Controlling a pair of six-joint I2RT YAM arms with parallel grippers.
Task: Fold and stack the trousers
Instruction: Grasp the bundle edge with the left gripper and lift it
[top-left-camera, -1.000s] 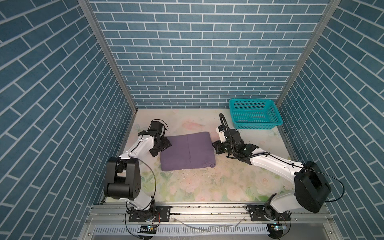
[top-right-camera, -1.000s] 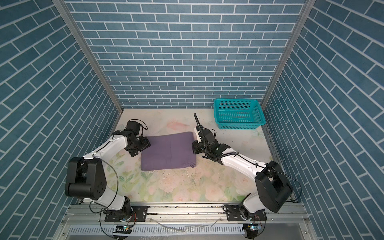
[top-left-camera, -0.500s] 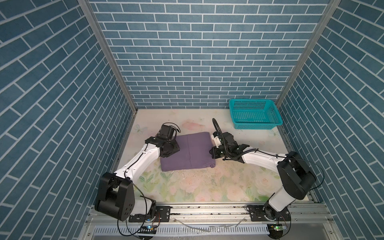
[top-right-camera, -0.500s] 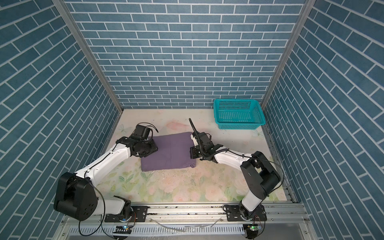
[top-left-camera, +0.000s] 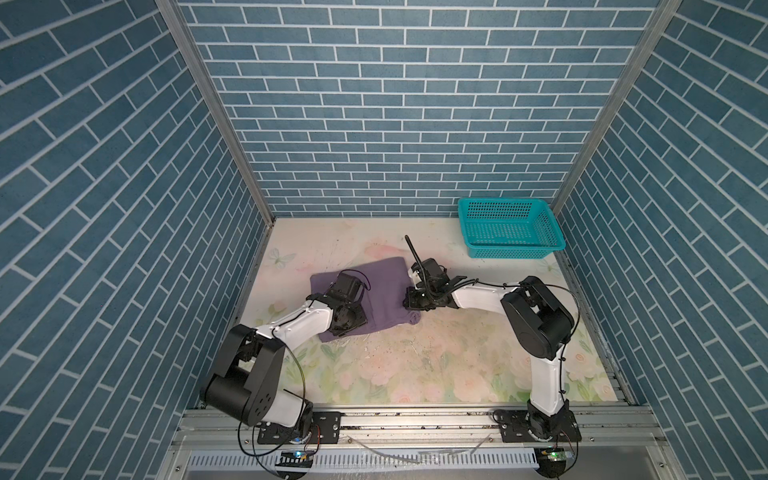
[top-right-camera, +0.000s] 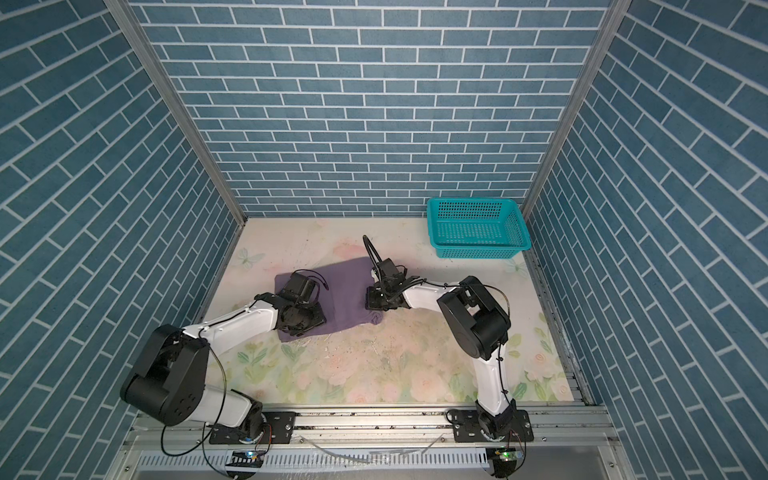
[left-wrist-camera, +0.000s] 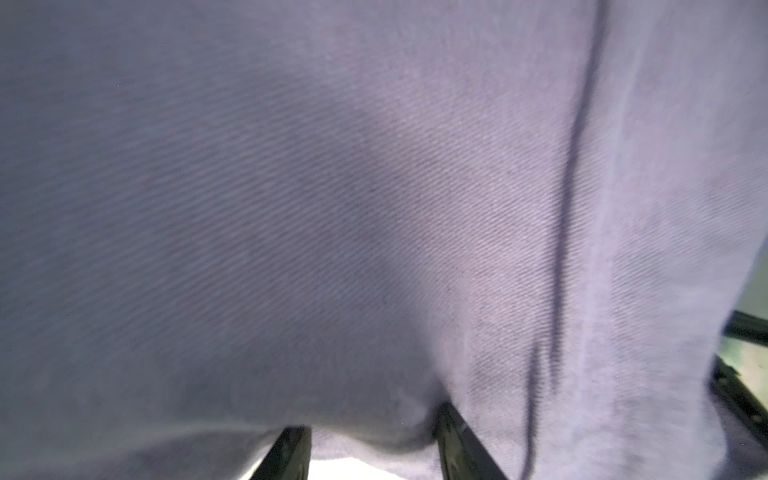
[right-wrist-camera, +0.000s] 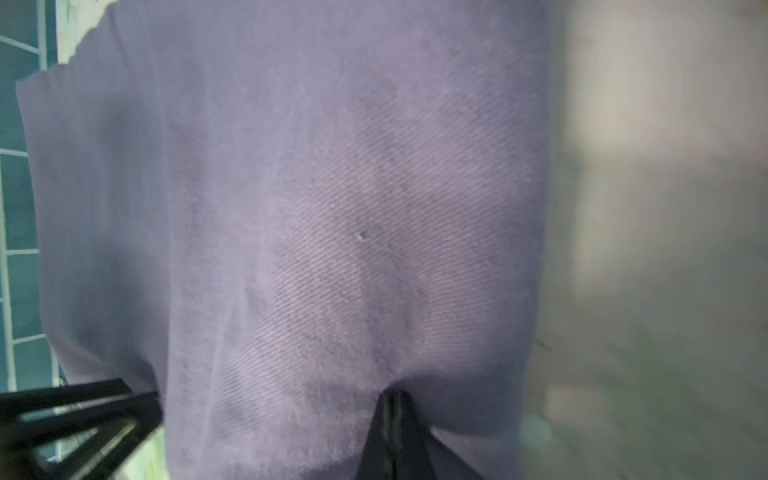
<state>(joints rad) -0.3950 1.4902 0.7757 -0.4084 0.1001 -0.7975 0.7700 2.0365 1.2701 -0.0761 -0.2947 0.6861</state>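
Right gripper (right-wrist-camera: 390, 401) is pinching shut on the trousers (right-wrist-camera: 332, 208), the purple cloth puckering around its closed tips in the right wrist view. My left gripper (left-wrist-camera: 370, 419) is pressing into the same cloth, its fingers (left-wrist-camera: 291, 449) standing apart with fabric bulging between them; I cannot tell whether they are clamping it. In both top views the trousers are lying folded into a rectangle left of centre on the floral table (top-left-camera: 415, 365), well apart from the teal basket (top-left-camera: 509, 226) sitting at upper right.
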